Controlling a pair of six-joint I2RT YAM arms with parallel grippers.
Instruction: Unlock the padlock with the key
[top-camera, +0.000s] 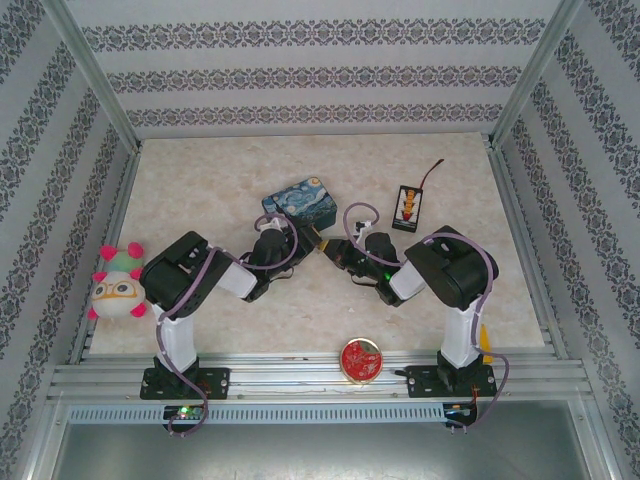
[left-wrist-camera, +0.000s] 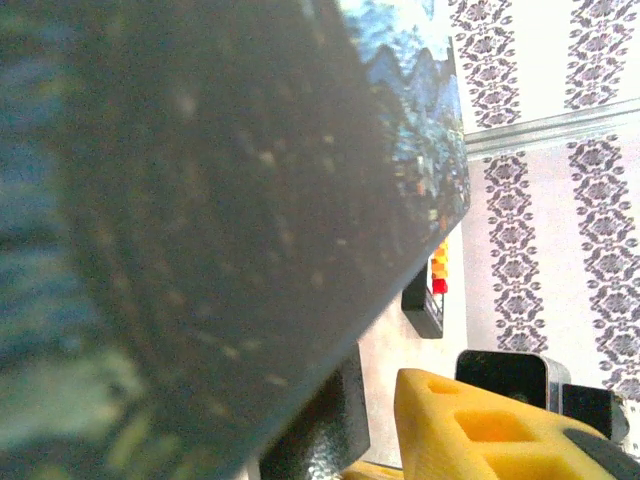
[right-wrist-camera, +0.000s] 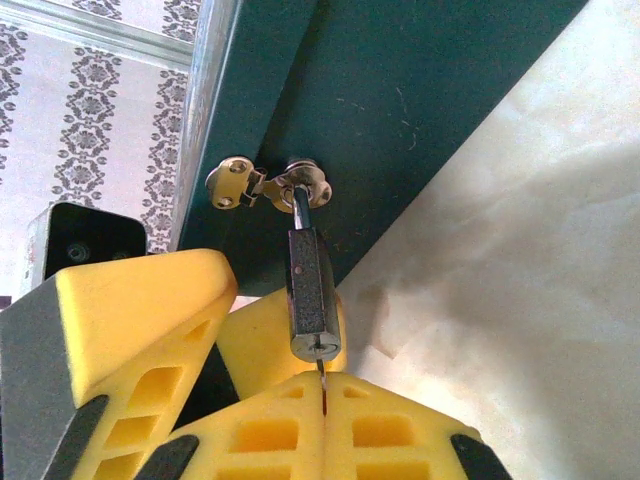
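The small dark padlock (right-wrist-camera: 315, 300) hangs by its silvery shackle from the hasp (right-wrist-camera: 250, 185) of the starry-night tin (top-camera: 298, 202). My right gripper (right-wrist-camera: 323, 378) is shut on the key (right-wrist-camera: 322, 388), whose thin blade tip sits in the keyhole on the padlock's underside. My left gripper (top-camera: 305, 238) stands at the tin's front. One of its yellow fingers (right-wrist-camera: 140, 320) is left of the padlock with a gap, the other lies behind it. In the left wrist view the padlock (left-wrist-camera: 325, 425) shows beside a yellow finger (left-wrist-camera: 480, 430), with bare table between them. The tin (left-wrist-camera: 200, 200) looms close.
A black remote with coloured buttons (top-camera: 408, 205) lies right of the tin. A pink-and-white plush toy (top-camera: 118, 285) sits at the left edge. A round red lid (top-camera: 360, 360) rests at the front rail. Metal frame posts and patterned walls enclose the table.
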